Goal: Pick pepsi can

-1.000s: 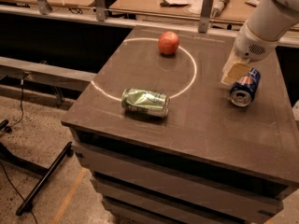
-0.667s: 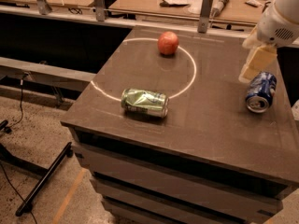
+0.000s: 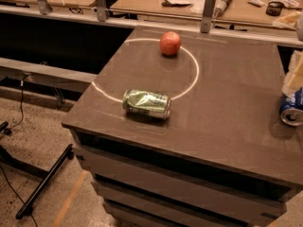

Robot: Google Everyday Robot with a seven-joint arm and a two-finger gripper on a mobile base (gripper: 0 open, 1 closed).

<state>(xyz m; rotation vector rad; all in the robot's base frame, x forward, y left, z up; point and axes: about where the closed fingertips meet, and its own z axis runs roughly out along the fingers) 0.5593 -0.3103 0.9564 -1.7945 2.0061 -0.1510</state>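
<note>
The pepsi can (image 3: 292,109) is dark blue with a silver end turned toward me. It is tilted at the far right edge of the view, over the right side of the dark table (image 3: 222,112), and is partly cut off. My gripper (image 3: 294,82) is a cream-coloured piece that comes in from the right edge. It sits directly over the top of the can, and I cannot tell whether it is touching it. Most of the arm is out of view.
A dented green-and-silver can (image 3: 147,103) lies on its side near the table's front left, on a white painted circle. A red apple (image 3: 170,43) stands at the back on the circle line. Benches with clutter and metal posts (image 3: 207,6) run behind. The floor drops away on the left.
The gripper and the pepsi can have moved together to the right and slightly toward me, to the edge of the view. The green can and the apple have not moved.
</note>
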